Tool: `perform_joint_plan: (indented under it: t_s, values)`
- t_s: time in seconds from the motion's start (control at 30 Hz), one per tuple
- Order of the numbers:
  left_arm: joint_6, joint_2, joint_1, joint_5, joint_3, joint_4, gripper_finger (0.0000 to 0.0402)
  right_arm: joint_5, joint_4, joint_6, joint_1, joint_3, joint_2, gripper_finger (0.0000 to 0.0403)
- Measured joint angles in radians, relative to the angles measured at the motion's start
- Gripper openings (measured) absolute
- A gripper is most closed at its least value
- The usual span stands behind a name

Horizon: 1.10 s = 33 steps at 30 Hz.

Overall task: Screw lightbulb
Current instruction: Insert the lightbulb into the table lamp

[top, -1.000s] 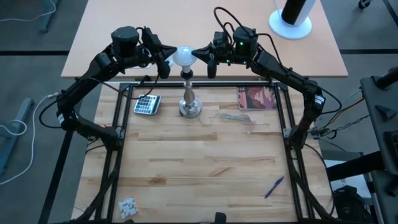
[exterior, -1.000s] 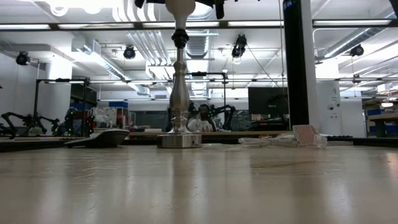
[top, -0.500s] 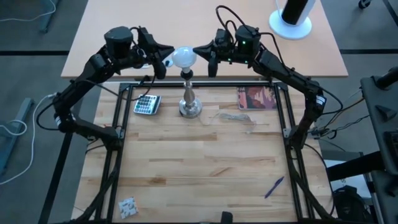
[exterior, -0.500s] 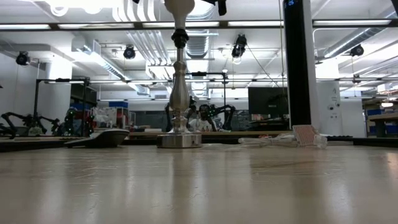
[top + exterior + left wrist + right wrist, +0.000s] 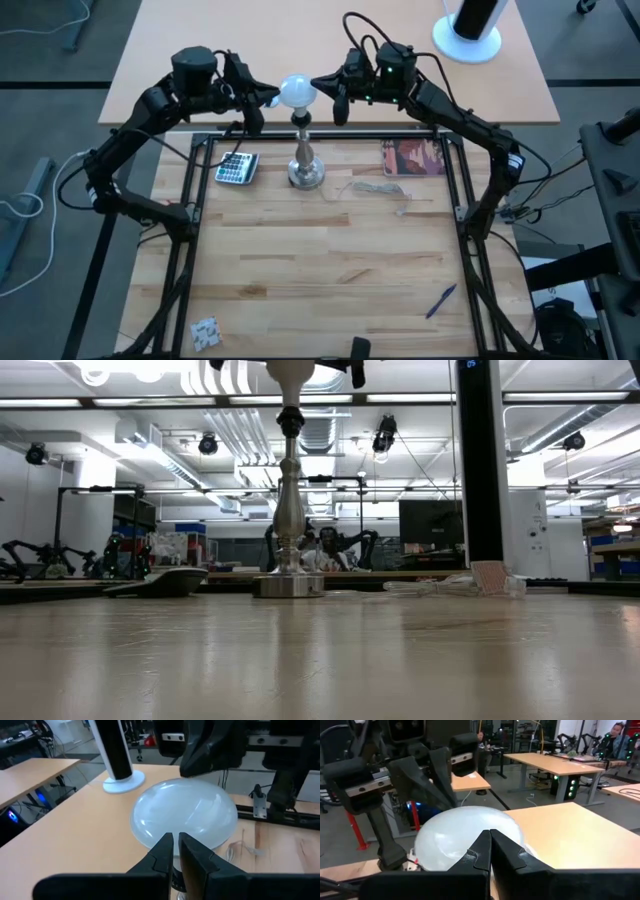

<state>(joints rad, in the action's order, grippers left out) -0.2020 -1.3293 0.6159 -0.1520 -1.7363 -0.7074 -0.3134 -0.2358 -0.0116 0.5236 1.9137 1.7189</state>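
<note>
Calculator (image 5: 237,167), card (image 5: 412,157), pen (image 5: 441,299) around stand (image 5: 305,162) under lightbulb (image 5: 296,91).

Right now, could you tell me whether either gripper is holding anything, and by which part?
Nothing is held. The left gripper and right gripper are both closed, each pressing its tips against an opposite side of the lightbulb atop the stand.

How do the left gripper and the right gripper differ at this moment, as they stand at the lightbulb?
The left gripper is on the lightbulb's left side, while the right gripper is on its right. In the wrist views, the left gripper's fingers show a thin gap, while the right gripper's fingers are pressed together. Both point their tips at the bulb, above the silver stand, and neither clamps it.
</note>
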Motion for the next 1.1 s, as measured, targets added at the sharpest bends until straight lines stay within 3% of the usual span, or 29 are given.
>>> perform_joint_plan:
  t_s: [1.1]
  values:
    - [-0.026,-0.037,0.006,0.017,0.002,0.036,0.0032,-0.054,0.003,0.048,-0.005,-0.003,0.015,0.0]
